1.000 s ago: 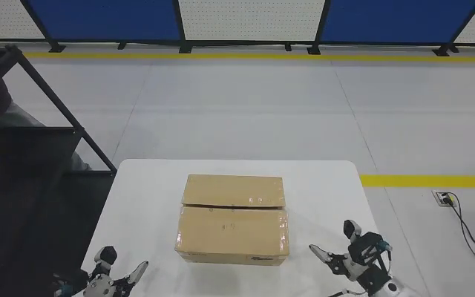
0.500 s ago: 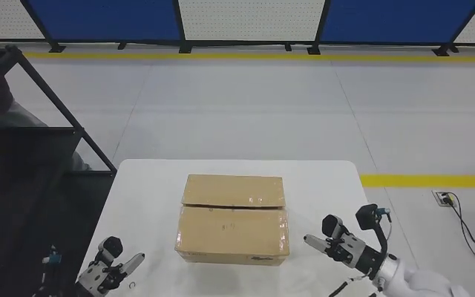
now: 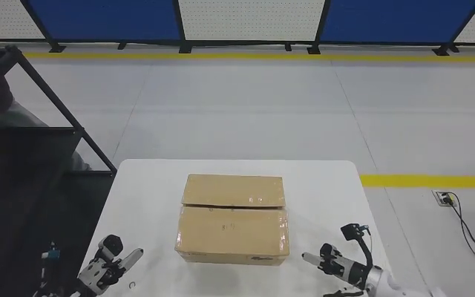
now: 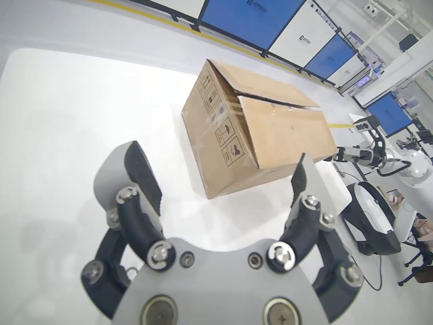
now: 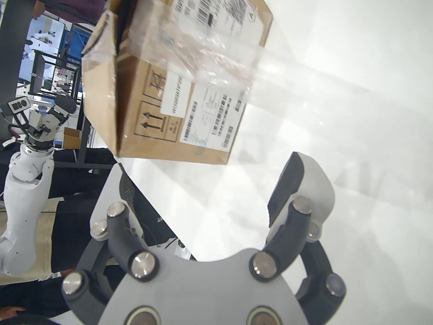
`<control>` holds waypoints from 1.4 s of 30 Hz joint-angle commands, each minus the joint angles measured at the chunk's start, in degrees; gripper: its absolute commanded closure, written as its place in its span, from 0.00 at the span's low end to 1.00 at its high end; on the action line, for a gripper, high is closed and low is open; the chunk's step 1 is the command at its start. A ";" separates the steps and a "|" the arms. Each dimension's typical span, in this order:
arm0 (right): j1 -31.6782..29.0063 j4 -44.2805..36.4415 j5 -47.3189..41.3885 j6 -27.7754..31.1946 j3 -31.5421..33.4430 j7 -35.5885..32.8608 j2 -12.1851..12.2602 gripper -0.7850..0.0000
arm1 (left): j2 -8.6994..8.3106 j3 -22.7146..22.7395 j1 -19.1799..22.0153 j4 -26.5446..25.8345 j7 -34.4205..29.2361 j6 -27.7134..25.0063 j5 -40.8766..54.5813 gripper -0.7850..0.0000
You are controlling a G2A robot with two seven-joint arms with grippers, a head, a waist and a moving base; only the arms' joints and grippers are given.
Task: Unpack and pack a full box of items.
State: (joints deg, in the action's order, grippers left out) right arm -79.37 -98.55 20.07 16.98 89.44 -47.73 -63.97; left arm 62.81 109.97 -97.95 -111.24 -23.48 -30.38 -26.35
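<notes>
White left arm [image 5: 21, 184]; silver end effector [image 4: 219, 160], black pads [image 4: 143, 177].

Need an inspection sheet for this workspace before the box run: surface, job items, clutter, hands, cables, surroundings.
Surface: white table, glossy.
Job's things: one cardboard box mid-table, top flaps down with a narrow gap along the seam, clear tape on its ends; contents hidden.
Clutter: small ring-shaped thing on the table by the left hand; too small to identify.
Hands: left hand open, holding nothing, at the table's near left corner; right hand open, holding nothing, apart from the box's near right corner.
Cables: floor socket with a cable on the floor right of the table.
Surroundings: blue and white partition panels, yellow line on the floor, dark rack left of the table.
</notes>
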 commanded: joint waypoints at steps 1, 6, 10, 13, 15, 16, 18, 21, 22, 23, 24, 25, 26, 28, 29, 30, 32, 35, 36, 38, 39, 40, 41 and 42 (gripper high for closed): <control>0.81 1.84 0.10 -0.58 -0.73 -0.03 0.01 0.00 | -0.05 -0.24 0.28 0.01 -0.23 0.13 -0.12 0.00; 5.19 6.97 1.35 -3.24 -3.96 1.67 -0.28 0.00 | -0.15 -0.35 0.51 0.00 -0.14 0.00 -0.02 0.00; 9.22 10.68 2.85 -5.06 -6.55 3.70 -0.60 0.00 | -0.21 0.31 0.09 0.56 0.28 -0.13 0.61 0.00; 11.55 12.78 2.89 -5.94 -7.68 5.70 -0.84 0.00 | -0.23 0.88 -0.50 0.99 0.75 -0.26 1.15 0.00; 12.56 13.85 2.48 -5.64 -7.79 6.10 -0.86 0.00 | -0.23 1.23 -0.91 1.28 1.03 -0.31 1.55 0.00; 12.94 14.22 2.37 -5.61 -7.80 6.07 -0.84 0.00 | -0.24 1.41 -1.07 1.41 1.13 -0.31 1.69 0.00; 13.43 14.56 2.31 -5.62 -7.72 6.06 -0.78 0.00 | -0.25 1.67 -1.35 1.55 1.31 -0.45 1.99 0.00; 13.57 14.76 1.59 -5.81 -7.03 6.81 -0.66 0.00 | -0.27 1.84 -1.58 1.63 1.49 -0.53 2.39 0.00; 13.57 14.79 1.38 -5.80 -6.84 6.94 -0.62 0.00 | -0.28 1.85 -1.61 1.63 1.50 -0.61 2.46 0.00; 13.54 14.79 1.23 -5.69 -6.70 6.81 -0.57 0.00 | -0.29 1.87 -1.63 1.64 1.49 -0.64 2.49 0.00; 13.49 14.76 1.12 -5.59 -6.52 6.65 -0.50 0.00 | -0.31 1.86 -1.63 1.64 1.49 -0.64 2.50 0.00; 13.34 14.63 0.68 -5.24 -6.37 6.06 -0.43 0.00 | -0.32 1.82 -1.61 1.61 1.49 -0.61 2.50 0.00; 13.09 14.42 -0.52 -4.27 -6.13 4.44 -0.31 0.00 | -0.33 1.78 -1.58 1.57 1.47 -0.58 2.45 0.00; 12.35 13.78 -2.94 -2.10 -4.56 0.21 0.17 0.00 | -0.36 1.73 -1.53 1.55 1.45 -0.55 2.38 0.00; 11.83 13.06 -4.32 -0.62 -3.58 -2.20 0.46 0.00 | -0.37 1.71 -1.51 1.55 1.45 -0.52 2.38 0.00; 11.12 12.15 -6.17 1.16 -2.56 -4.68 0.75 0.00 | -0.38 1.65 -1.45 1.56 1.37 -0.43 2.41 0.00; 9.44 9.85 -9.81 4.20 -0.33 -9.33 1.35 0.00 | -0.41 1.39 -1.21 1.66 1.09 -0.13 2.49 0.00; 7.14 5.28 -15.49 6.28 2.78 -11.31 1.89 0.00 | -0.48 0.78 -0.69 1.60 0.50 0.25 2.34 0.00; 6.58 3.82 -17.81 6.88 3.41 -11.66 1.98 0.00 | -0.50 0.58 -0.52 1.54 0.31 0.24 2.26 0.00; 6.07 1.11 -21.54 7.05 4.08 -11.25 2.06 0.00 | -0.55 0.24 -0.22 1.41 -0.14 0.27 2.27 0.00; 6.12 0.11 -23.24 6.71 4.06 -10.79 2.06 0.00 | -0.57 0.19 -0.06 1.38 -0.28 0.64 2.33 0.00; 6.37 -0.80 -24.42 6.24 3.71 -10.72 2.05 0.00 | -0.57 0.18 0.02 1.38 -0.33 1.28 2.36 0.00; 6.72 -1.36 -24.38 6.05 3.47 -10.73 2.08 0.00 | -0.57 0.18 0.02 1.38 -0.33 1.28 2.36 0.00; 6.72 -1.36 -24.38 6.05 3.47 -10.73 2.08 0.00 | -0.57 0.18 0.02 1.38 -0.33 1.28 2.36 0.00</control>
State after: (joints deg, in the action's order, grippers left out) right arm -72.76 -99.86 -4.45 23.09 93.00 -58.41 -61.90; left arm 62.23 110.13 -97.92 -109.87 -23.83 -29.06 -23.99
